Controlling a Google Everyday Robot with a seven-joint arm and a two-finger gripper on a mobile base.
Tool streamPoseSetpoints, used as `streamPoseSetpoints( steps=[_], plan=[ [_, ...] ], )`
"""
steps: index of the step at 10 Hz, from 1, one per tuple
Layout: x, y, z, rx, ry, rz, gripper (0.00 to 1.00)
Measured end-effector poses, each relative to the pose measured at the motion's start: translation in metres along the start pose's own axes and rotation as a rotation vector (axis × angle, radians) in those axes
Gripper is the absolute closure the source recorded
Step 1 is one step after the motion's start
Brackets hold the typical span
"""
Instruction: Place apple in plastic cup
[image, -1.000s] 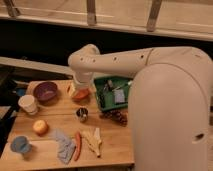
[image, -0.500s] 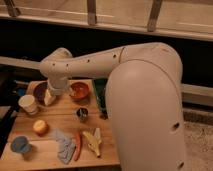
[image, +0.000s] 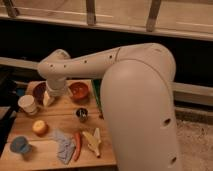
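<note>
Apple (image: 39, 127) ×1, plastic cup (image: 20, 145) ×1; gripper (image: 49, 99) (jaws wide) between 2 bowls (image: 39, 90) (image: 78, 91).

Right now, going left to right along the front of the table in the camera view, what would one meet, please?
Plastic cup → apple → grey cloth → carrot → yellow item. The hand hangs farther back, just right of the cream cup.

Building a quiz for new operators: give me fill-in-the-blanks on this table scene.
1. The plastic cup, at the front-left corner of the table, is light ____.
2. The apple is ____ in it yet.
3. The gripper hovers by the cream-white cup, away from the long orange ____.
Missing: blue; not; carrot.
</note>
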Motion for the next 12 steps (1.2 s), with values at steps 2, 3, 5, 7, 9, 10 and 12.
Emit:
streamPoseSetpoints(
  steps=[2, 3, 5, 7, 9, 10, 12],
  plan=[
    [-0.011, 0.020, 0.023, -0.009, 0.022, -0.031, 0.20],
    [-0.012, 0.026, 0.033, -0.017, 0.032, -0.040, 0.20],
    [-0.010, 0.044, 0.056, -0.046, 0.068, -0.068, 0.20],
    [-0.009, 0.044, 0.057, -0.048, 0.072, -0.068, 0.20],
    [-0.009, 0.046, 0.056, -0.051, 0.071, -0.071, 0.20],
    [-0.009, 0.047, 0.057, -0.056, 0.072, -0.071, 0.20],
    [-0.008, 0.049, 0.071, -0.101, 0.091, -0.064, 0.20]
  ],
)
